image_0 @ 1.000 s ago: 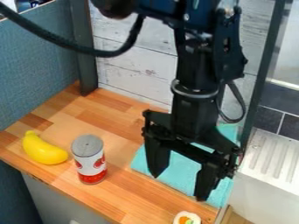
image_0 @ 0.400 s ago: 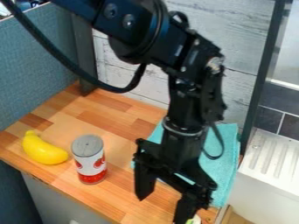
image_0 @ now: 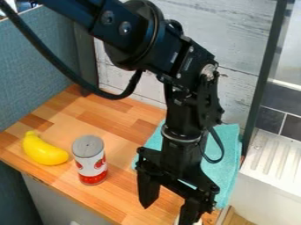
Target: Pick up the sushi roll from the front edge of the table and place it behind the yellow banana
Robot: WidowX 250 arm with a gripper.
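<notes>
Gripper [image_0: 167,214] of the black arm hangs over the front of the wood-block counter [image_0: 117,118], near the lower edge of the view, its fingers [image_0: 148,191] pointing down and standing well apart, so it is open with nothing held between them. A small white object [image_0: 198,221] lies at the tip of the finger on the view's right, largely hidden by it and cut by the bottom edge; whether finger and object touch, I cannot tell. Behind the gripper and partly covered by it, a turquoise cloth [image_0: 226,147] is spread on the counter. Toward the view's left, apart from the gripper, a white and red can [image_0: 92,167] with a grey top stands upright, and just beside it, farther left, lies a yellow toy banana [image_0: 44,150]. The can is thus between the banana and the gripper. A black cable [image_0: 59,66] loops down beside the arm. Pale wood planks [image_0: 235,33] form the wall behind, with a dark post [image_0: 86,48] and a blue-grey partition [image_0: 35,61] on the left. On the right are a dark upright bar [image_0: 266,61], grey tiles [image_0: 270,119] and a white ribbed drainboard [image_0: 279,162].
</notes>
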